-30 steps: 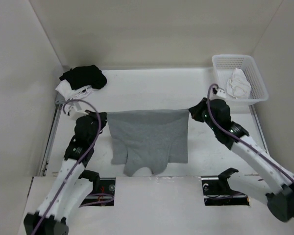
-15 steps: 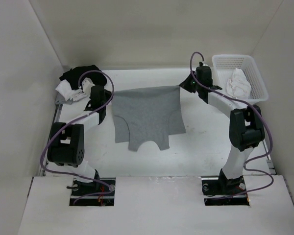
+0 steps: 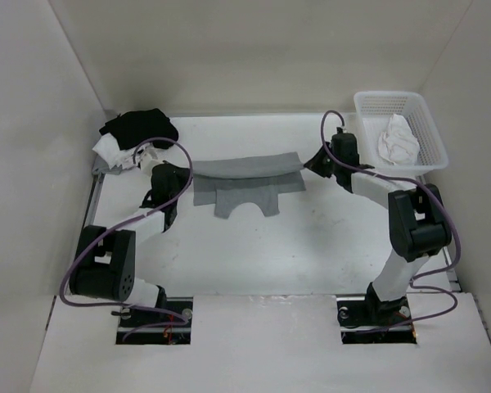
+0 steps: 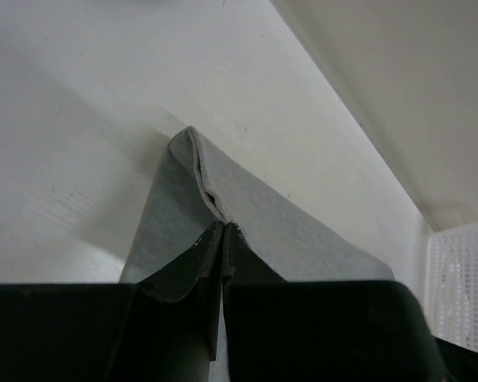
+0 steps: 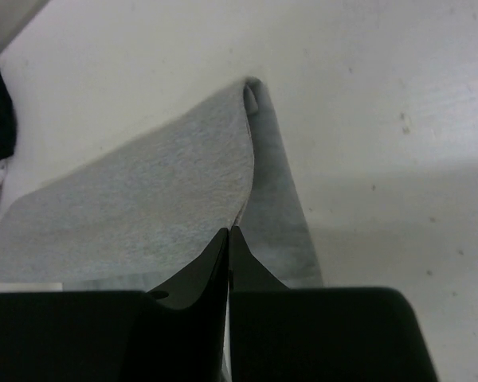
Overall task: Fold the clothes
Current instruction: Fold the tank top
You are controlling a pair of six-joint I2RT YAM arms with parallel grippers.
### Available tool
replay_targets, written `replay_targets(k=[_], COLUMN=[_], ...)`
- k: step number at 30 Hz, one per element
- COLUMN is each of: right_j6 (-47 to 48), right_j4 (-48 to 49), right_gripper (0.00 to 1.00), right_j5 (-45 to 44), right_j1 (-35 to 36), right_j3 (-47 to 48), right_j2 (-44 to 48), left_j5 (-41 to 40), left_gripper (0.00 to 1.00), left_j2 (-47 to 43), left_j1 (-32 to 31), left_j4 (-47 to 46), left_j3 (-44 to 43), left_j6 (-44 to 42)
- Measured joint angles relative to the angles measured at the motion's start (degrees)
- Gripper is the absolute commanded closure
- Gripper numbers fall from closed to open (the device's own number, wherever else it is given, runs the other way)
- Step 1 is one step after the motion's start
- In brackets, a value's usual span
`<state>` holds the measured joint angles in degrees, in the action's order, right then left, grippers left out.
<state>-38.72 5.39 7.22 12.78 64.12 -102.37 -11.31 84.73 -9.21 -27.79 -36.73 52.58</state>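
The clothes, a heather-grey tank top [image 3: 245, 167], hang stretched between my two grippers at the middle back of the table. The hem edge is held up as a low band. The strap end [image 3: 244, 199] lies flat on the table in front of it. My left gripper [image 3: 186, 174] is shut on the left hem corner, and the left wrist view shows the cloth [image 4: 303, 231] pinched at the fingertips [image 4: 223, 228]. My right gripper [image 3: 308, 164] is shut on the right hem corner, and the right wrist view shows the grey knit [image 5: 159, 183] folded over at its tips [image 5: 229, 231].
A black and white garment pile [image 3: 137, 131] sits at the back left corner, close to the left arm. A white plastic basket [image 3: 425, 127] holding a white cloth [image 3: 397, 139] stands at the back right. White walls enclose the table on three sides.
Both arms carried the hanging tank top from the near side toward the back, then lowered it. Its strap end now rests on the table and the held hem hangs much lower.
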Motion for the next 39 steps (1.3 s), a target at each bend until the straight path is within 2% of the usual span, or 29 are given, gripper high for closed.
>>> replay_targets(k=[16, 17, 21, 24, 27, 29, 32, 39], right_j6=[-3.96, -4.2, -5.07, -5.51, -5.44, -5.16, -5.03, -6.67], right_j4=[8.81, 8.79, 8.72, 7.91, 7.1, 7.1, 8.28, 10.51], right_gripper=[0.96, 0.93, 0.63, 0.49, 0.43, 0.43, 0.44, 0.48], right_j5=[-4.17, -4.61, -6.25, -7.08, -7.91, -7.82, -6.62, -4.46], right_j1=[1.57, 2.49, 6.86, 8.02, 7.91, 7.91, 7.89, 7.89], right_j3=[-26.32, -27.85, -32.59, -35.12, -35.01, -33.4, -28.94, -25.97], right_j2=[14.53, 15.69, 18.58, 20.76, 23.06, 22.8, 18.69, 9.86], left_j5=[0.09, 0.2, 0.44, 0.76, 0.33, -0.55, -1.73, -3.87], left_gripper=[1.0, 0.98, 0.83, 0.74, 0.73, 0.73, 0.73, 0.75], left_j2=[-22.77, -23.54, -26.32, -30.58, -38.01, -41.0, -40.04, -26.51], left_j1=[-2.73, -2.54, -1.62, -0.28, 1.49, 1.42, -1.9, -16.2], left_j4=[-0.22, 0.17, 2.71, 6.45, 10.67, 12.59, 13.68, 8.66], left_j3=[24.7, 25.59, 28.2, 28.94, 28.81, 27.93, 24.94, 19.43], left_j6=[0.76, 0.79, 0.98, 0.98, 0.96, 0.96, 0.98, 0.94])
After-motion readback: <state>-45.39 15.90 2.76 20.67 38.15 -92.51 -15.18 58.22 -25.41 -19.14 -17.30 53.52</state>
